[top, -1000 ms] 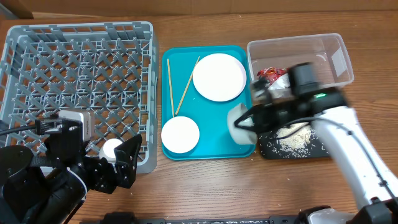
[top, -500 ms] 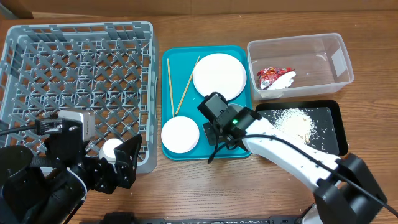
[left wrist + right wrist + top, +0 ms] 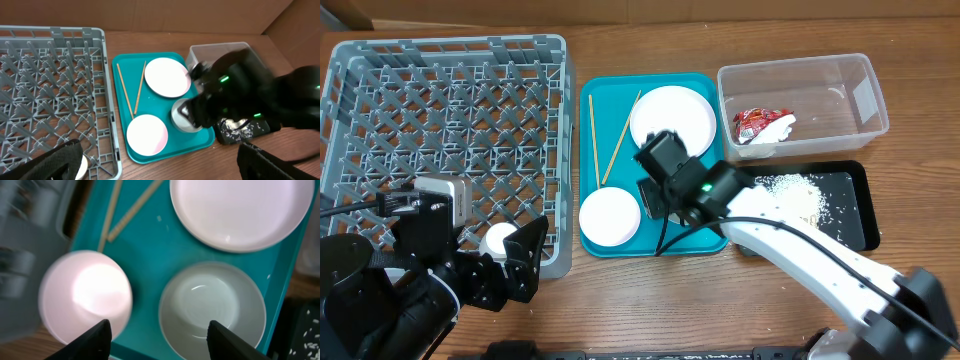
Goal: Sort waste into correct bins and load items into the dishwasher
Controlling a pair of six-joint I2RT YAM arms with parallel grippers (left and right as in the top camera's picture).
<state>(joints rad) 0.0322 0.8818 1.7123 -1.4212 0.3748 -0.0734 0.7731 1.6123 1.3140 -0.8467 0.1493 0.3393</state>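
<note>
Over the teal tray (image 3: pixel 150 255), the right gripper (image 3: pixel 157 340) hangs with its fingers (image 3: pixel 87 340) spread apart, holding nothing.

Just beyond those fingertips, in the gap between them, the small white bowl (image 3: pixel 212 310) sits upright on the tray. The smaller white plate (image 3: pixel 85 297) lies beyond the left fingertip, the larger white plate (image 3: pixel 240 210) farther out past the bowl, and the chopsticks (image 3: pixel 125 210) farther out past the smaller plate. To the right of these fingers, off the tray, the clear tub (image 3: pixel 860 95) holds the red-and-white wrapper (image 3: pixel 760 123), and the black tray (image 3: pixel 855 215) holds the white grains (image 3: pixel 795 195). The left gripper (image 3: pixel 160 167) hovers near the table's front edge, its fingers (image 3: pixel 55 162) spread wide and empty. The grey dish rack (image 3: pixel 45 90) lies ahead of its left finger.
</note>
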